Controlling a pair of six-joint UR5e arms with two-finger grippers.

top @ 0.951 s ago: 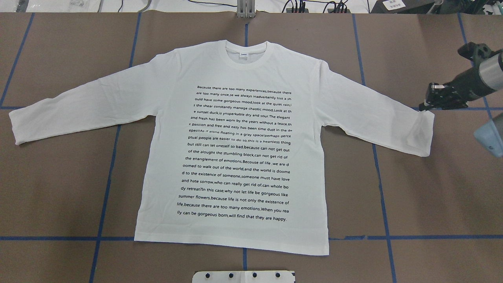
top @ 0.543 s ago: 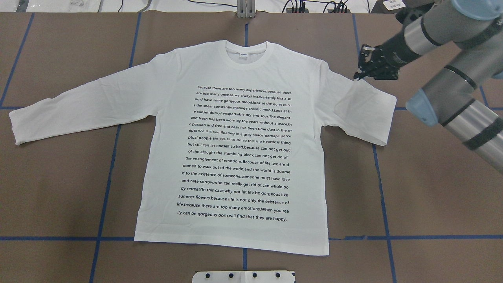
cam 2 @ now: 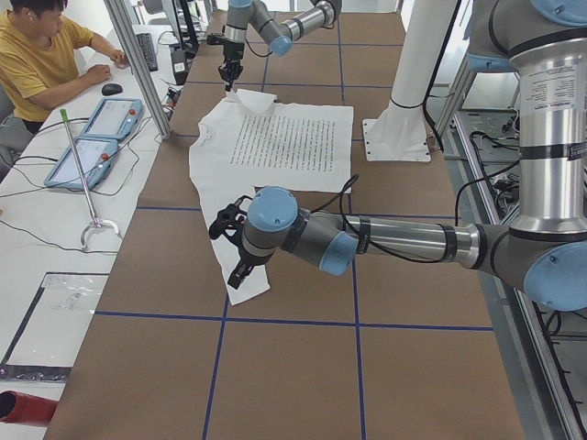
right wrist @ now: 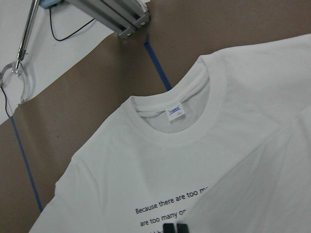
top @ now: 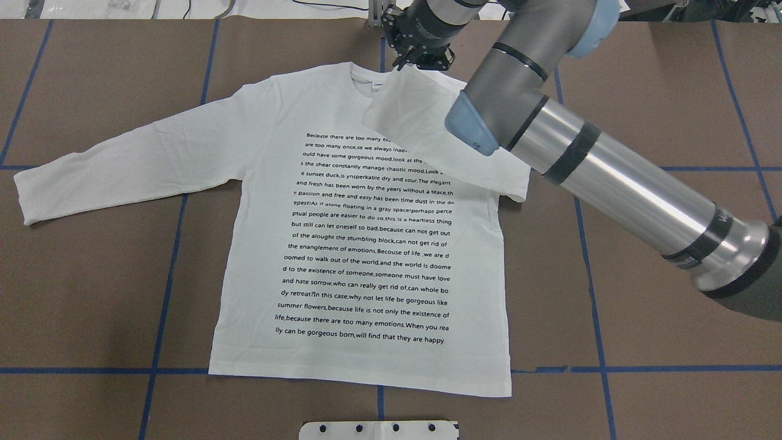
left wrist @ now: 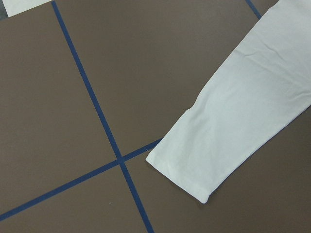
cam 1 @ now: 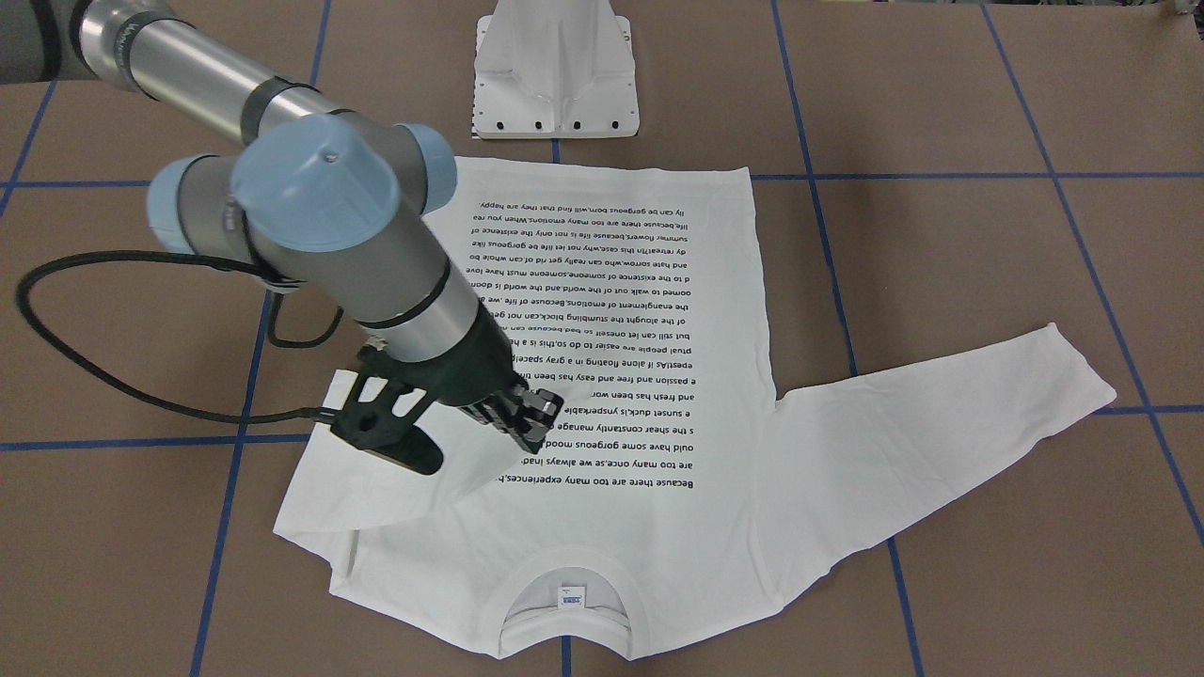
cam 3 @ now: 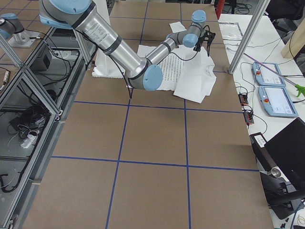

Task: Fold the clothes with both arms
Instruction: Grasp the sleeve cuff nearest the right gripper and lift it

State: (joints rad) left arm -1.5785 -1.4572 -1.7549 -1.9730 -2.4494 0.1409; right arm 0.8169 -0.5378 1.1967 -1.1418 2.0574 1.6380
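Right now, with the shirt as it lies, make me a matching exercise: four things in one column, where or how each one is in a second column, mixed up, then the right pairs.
Things:
1. right sleeve
2. left sleeve
3. neck label
4. pedestal base

Places or states:
A. lying flat, stretched out on the table
B. inside the collar
C. held up over the shirt front by the right pincer
D. on the table, past the hem

Pairs: 1-C, 2-A, 3-B, 4-D
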